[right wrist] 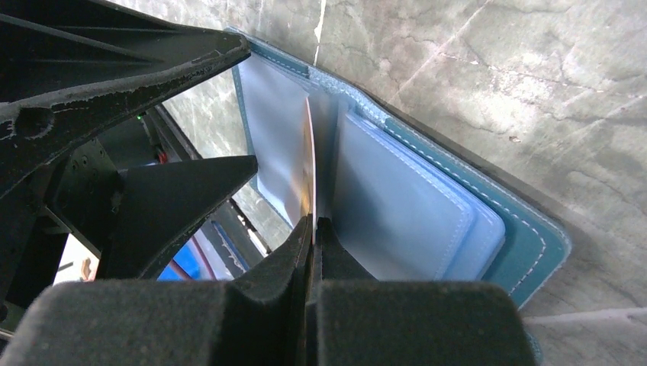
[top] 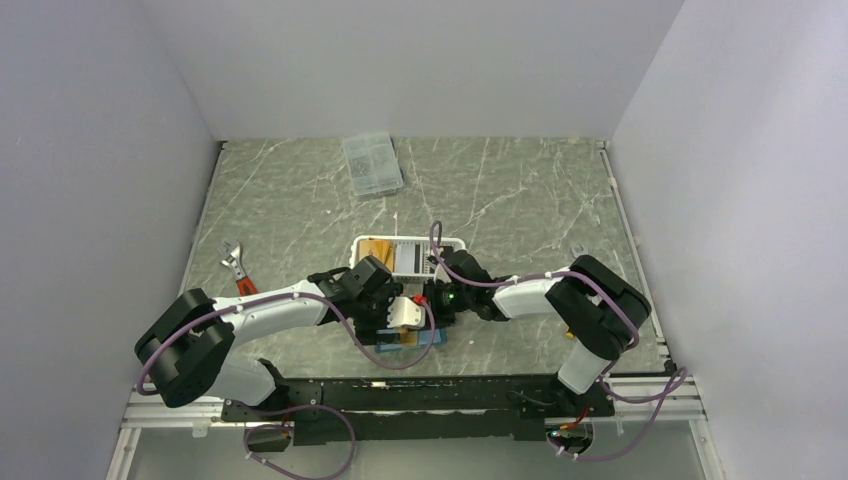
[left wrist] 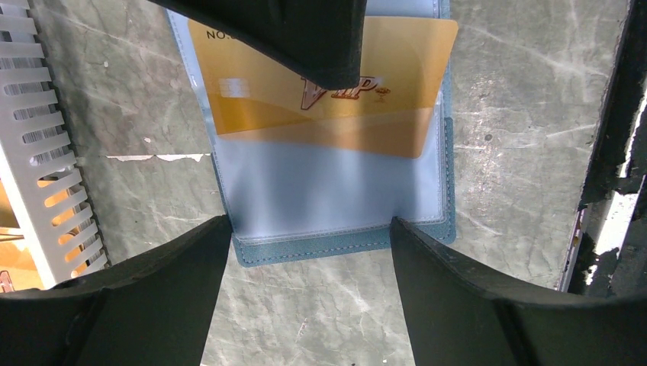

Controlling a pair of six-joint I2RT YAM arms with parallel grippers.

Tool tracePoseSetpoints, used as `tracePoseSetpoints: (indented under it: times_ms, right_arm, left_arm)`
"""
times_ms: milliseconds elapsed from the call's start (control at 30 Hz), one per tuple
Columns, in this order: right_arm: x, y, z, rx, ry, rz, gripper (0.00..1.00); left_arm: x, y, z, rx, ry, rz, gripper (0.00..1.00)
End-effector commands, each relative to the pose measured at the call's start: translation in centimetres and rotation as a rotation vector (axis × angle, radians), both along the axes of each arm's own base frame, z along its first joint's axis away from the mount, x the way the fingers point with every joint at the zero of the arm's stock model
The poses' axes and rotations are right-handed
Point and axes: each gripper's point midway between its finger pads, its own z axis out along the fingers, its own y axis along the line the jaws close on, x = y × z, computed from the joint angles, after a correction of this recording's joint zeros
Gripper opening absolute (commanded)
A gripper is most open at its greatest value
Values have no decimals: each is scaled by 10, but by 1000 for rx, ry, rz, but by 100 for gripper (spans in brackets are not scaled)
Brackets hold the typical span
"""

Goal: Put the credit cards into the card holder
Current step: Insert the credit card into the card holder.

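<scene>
The teal card holder (left wrist: 343, 245) lies open on the table, pale blue sleeves up; it also shows in the right wrist view (right wrist: 427, 206) and in the top view (top: 428, 339). A yellow-gold credit card (left wrist: 320, 114) sits with its lower part inside a sleeve. My right gripper (right wrist: 314, 225) is shut on this card, seen edge-on (right wrist: 310, 160); its black finger (left wrist: 290, 30) covers the card's top. My left gripper (left wrist: 309, 229) is open, its fingertips at the holder's near edge, one at each corner. More cards, one gold (top: 375, 250) and one striped (top: 408, 258), lie in the white basket.
The white slatted basket (top: 457, 243) stands just behind the grippers and shows at the left of the left wrist view (left wrist: 38, 175). A clear compartment box (top: 372, 163) lies at the back. A red-handled wrench (top: 237, 270) lies at the left.
</scene>
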Motion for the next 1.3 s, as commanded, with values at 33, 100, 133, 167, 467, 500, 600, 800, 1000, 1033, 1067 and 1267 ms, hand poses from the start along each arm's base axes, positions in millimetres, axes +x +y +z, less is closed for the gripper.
tracePoseSetpoints:
  times_ms: [33,100,133,167,467,500,600,800,1000,1033,1067,1267]
  right_arm:
    - [-9,-26,-28,-148,23,19,0]
    - [-9,-22,-28,-137,38,50,0]
    - [-9,-21,-30,-136,46,66,0]
    - [-10,-21,-32,-143,54,78,0]
    - [-7,-21,-33,-142,62,101,0]
    - [-6,-20,-33,-140,61,100,0]
    - [-2,-21,-36,-165,58,90,4]
    - [8,-35,-34,-278,3,11,34]
    - [9,-51,-31,-358,-37,-70,50]
    - [10,-53,-31,-371,-41,-78,51]
    - [10,-55,-31,-384,-44,-83,51]
    - [11,-58,-26,-422,-75,-105,52]
  left_arm:
    - [1,4,-7,33,-13,-4,82]
    - [2,3,-6,31,-15,-2,82]
    - [2,3,-6,32,-14,-1,82]
    - [3,3,-6,31,-14,0,82]
    - [3,3,-6,35,-19,-4,82]
    - [3,3,-6,35,-18,-4,82]
    - [4,3,-5,34,-20,-6,82]
    - [2,5,-7,39,-16,-4,82]
    - [1,5,-8,43,-12,-5,82]
    - [1,5,-8,43,-12,-5,82]
    - [2,5,-8,43,-13,-4,82]
    - [2,5,-8,40,-11,-4,82]
